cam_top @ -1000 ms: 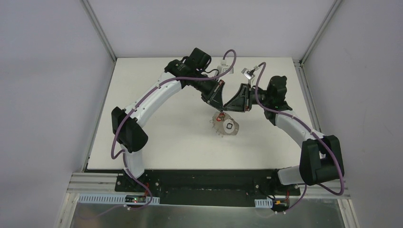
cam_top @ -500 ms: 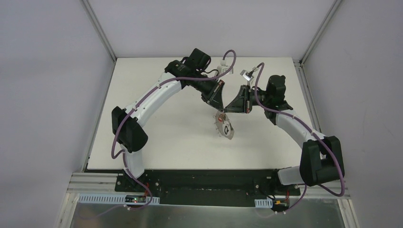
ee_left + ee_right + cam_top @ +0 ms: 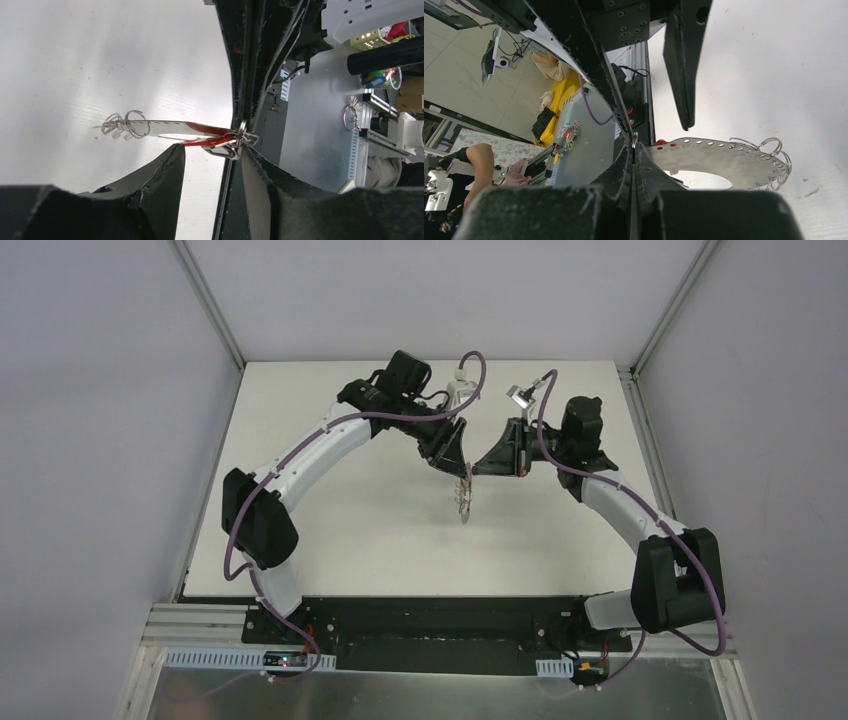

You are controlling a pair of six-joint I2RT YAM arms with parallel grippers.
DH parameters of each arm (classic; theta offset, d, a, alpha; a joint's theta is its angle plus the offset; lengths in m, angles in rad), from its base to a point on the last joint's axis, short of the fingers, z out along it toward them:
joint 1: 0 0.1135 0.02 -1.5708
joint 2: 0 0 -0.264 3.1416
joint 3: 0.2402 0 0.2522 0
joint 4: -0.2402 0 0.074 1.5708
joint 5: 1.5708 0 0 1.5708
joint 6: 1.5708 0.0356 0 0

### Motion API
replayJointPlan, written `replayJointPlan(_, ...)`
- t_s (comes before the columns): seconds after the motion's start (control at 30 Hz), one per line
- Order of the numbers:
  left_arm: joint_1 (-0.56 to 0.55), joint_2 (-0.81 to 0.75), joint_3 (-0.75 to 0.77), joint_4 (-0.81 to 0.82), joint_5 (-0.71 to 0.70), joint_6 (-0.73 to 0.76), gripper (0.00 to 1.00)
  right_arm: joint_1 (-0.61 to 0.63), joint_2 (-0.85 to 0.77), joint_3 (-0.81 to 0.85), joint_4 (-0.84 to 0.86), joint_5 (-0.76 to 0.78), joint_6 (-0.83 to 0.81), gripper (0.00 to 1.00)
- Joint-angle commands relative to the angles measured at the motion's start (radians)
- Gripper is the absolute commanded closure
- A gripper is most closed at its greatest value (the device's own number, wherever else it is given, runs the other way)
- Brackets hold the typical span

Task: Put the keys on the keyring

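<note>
I have both arms meeting over the middle of the white table (image 3: pixel 350 530). The thin grey oval metal keyring (image 3: pixel 724 157) hangs in the air between them, edge-on from above and clear of the surface. My right claw (image 3: pixel 633 150) is pinched fully together on a small silver wire loop (image 3: pixel 635 137) at one end of the keyring, so it alone seems to carry the band. My left claw (image 3: pixel 210 154) has its jaws apart, one fingertip on either side of that same end, and grips nothing that I can see. The tiny key with the bright red plastic head (image 3: pixel 205 130) lies against the band right by the pinched loop, but I cannot tell whether it is threaded on. I judge this a change of hold partway through threading. Next, the left claw needs a fresh, careful pinch on the key or its loop while the right holds the keyring steady.
</note>
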Motion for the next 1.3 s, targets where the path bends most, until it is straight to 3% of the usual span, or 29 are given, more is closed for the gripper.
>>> replayJointPlan(0.0, 0.013, -0.073, -0.084, 0.155, 0.061, 0.091, 0.49, -0.008, -0.054, 0.064, 0.036, -0.032, 0.016, 1.00)
replayJointPlan(0.27, 0.018, -0.127, -0.241, 0.348, 0.151, 0.197, 0.36, -0.008, -0.061, 0.054, 0.036, -0.040, 0.022, 1.00)
replayJointPlan(0.53, 0.018, -0.128, -0.311, 0.451, 0.215, 0.149, 0.36, -0.011, -0.055, 0.050, 0.036, -0.031, 0.022, 1.00)
replayJointPlan(0.77, 0.016, -0.137, -0.357, 0.558, 0.236, 0.053, 0.45, -0.019, -0.053, 0.048, 0.036, -0.022, 0.019, 1.00)
replayJointPlan(1.1, 0.011, -0.146, -0.424, 0.774, 0.293, -0.159, 0.65, -0.033, -0.052, 0.041, 0.036, -0.008, 0.011, 1.00)
replayJointPlan(1.27, 0.011, -0.138, -0.412, 0.778, 0.304, -0.177, 0.78, -0.035, -0.052, 0.040, 0.036, -0.008, 0.011, 1.00)
